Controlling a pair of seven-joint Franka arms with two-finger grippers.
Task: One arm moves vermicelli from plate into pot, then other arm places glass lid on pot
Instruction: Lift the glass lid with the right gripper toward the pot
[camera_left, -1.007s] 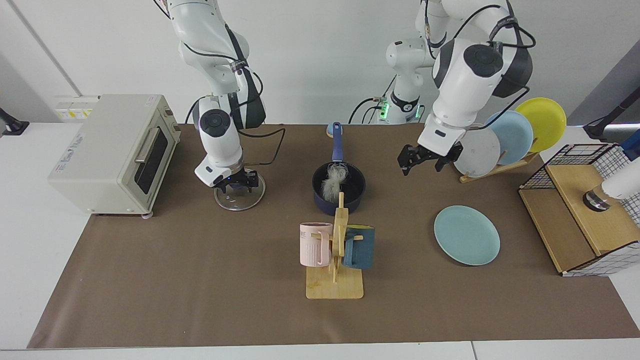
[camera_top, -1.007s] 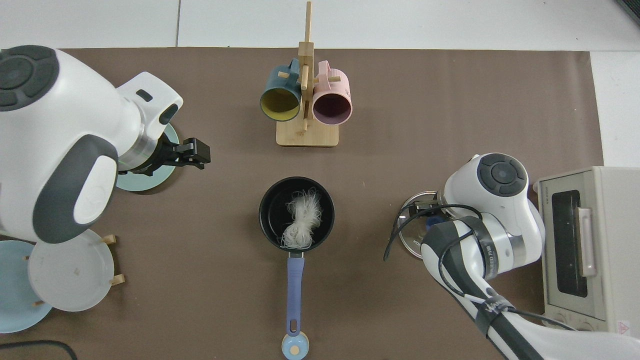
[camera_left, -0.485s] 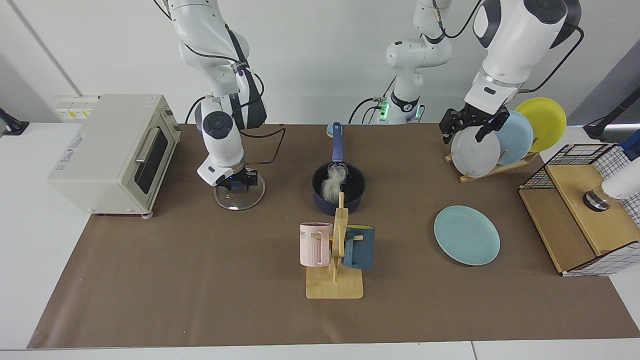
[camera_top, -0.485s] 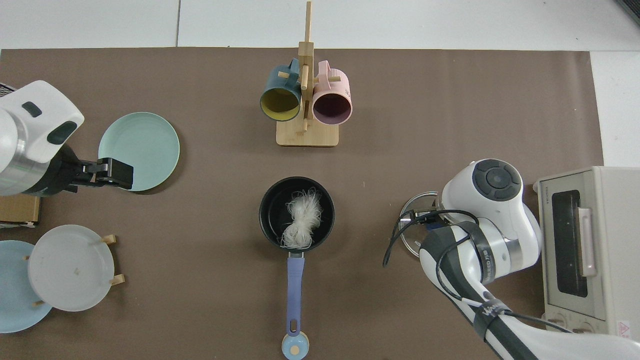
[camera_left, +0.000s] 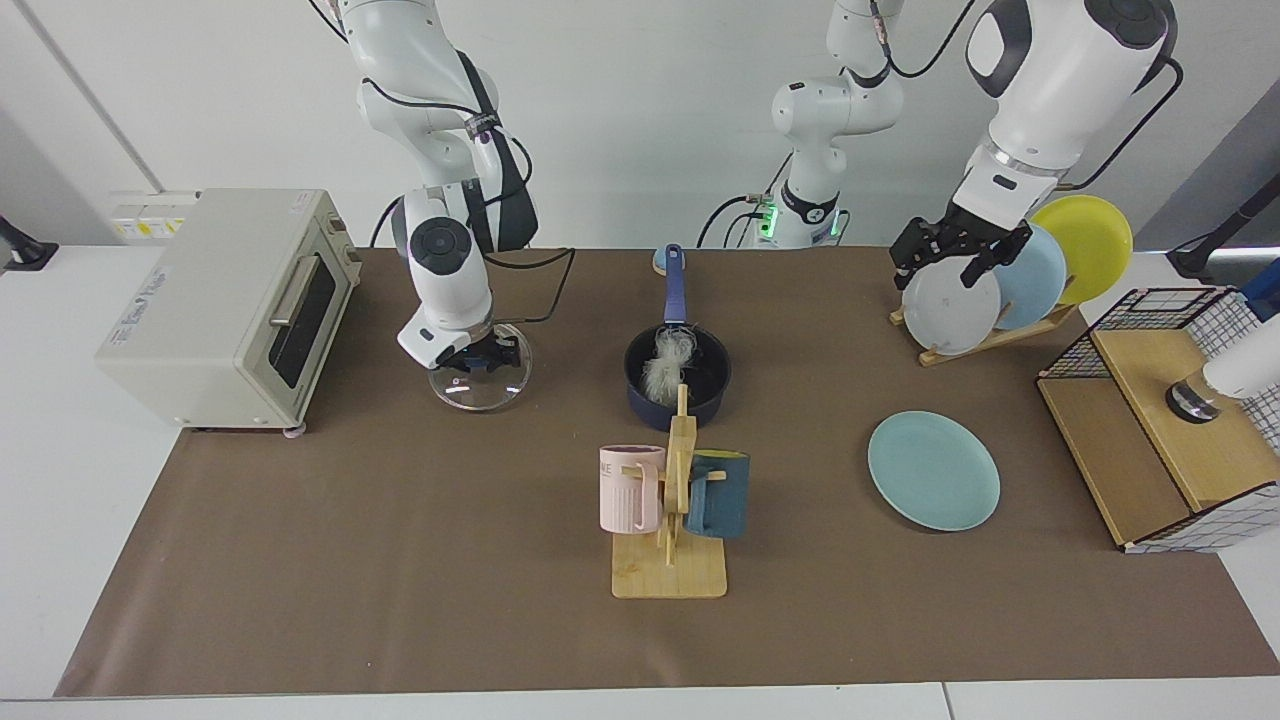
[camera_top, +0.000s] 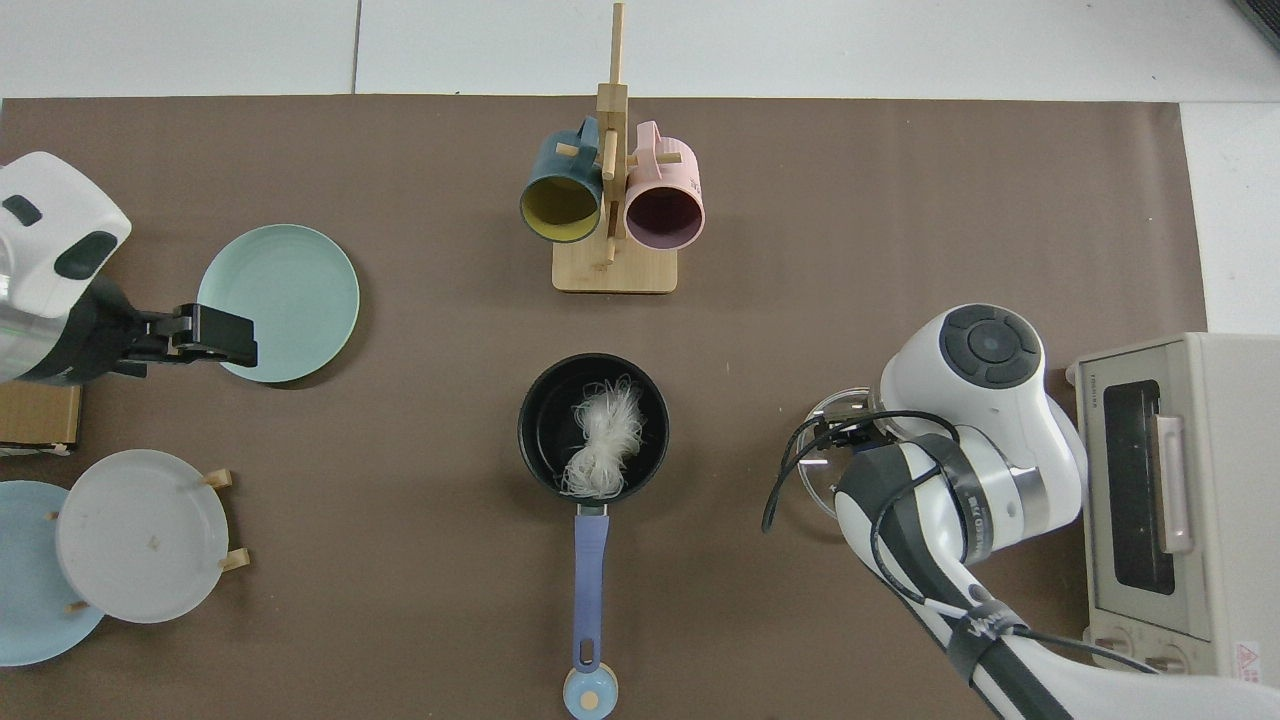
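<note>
The white vermicelli (camera_left: 665, 365) (camera_top: 603, 440) lies inside the dark navy pot (camera_left: 692, 404) (camera_top: 540, 425) at the table's middle, its blue handle pointing toward the robots. The teal plate (camera_left: 933, 470) (camera_top: 285, 295) is bare. My right gripper (camera_left: 478, 358) is shut on the blue knob of the glass lid (camera_left: 478, 388) (camera_top: 822, 475), which rests on the mat beside the toaster oven; in the top view the arm covers most of it. My left gripper (camera_left: 955, 255) (camera_top: 215, 336) is open and holds nothing, raised high by the plate rack.
A wooden mug stand (camera_left: 670, 560) with a pink mug (camera_left: 630, 487) and a dark teal mug (camera_left: 720, 495) stands in front of the pot. A toaster oven (camera_left: 225, 305) sits beside the lid. A rack (camera_left: 985, 340) holds grey, light blue and yellow plates; a wire-and-wood box (camera_left: 1165, 420) stands beyond it.
My left arm has swung up and away from the pot toward the plate rack, uncovering the teal plate. My right gripper has closed on the knob of the glass lid.
</note>
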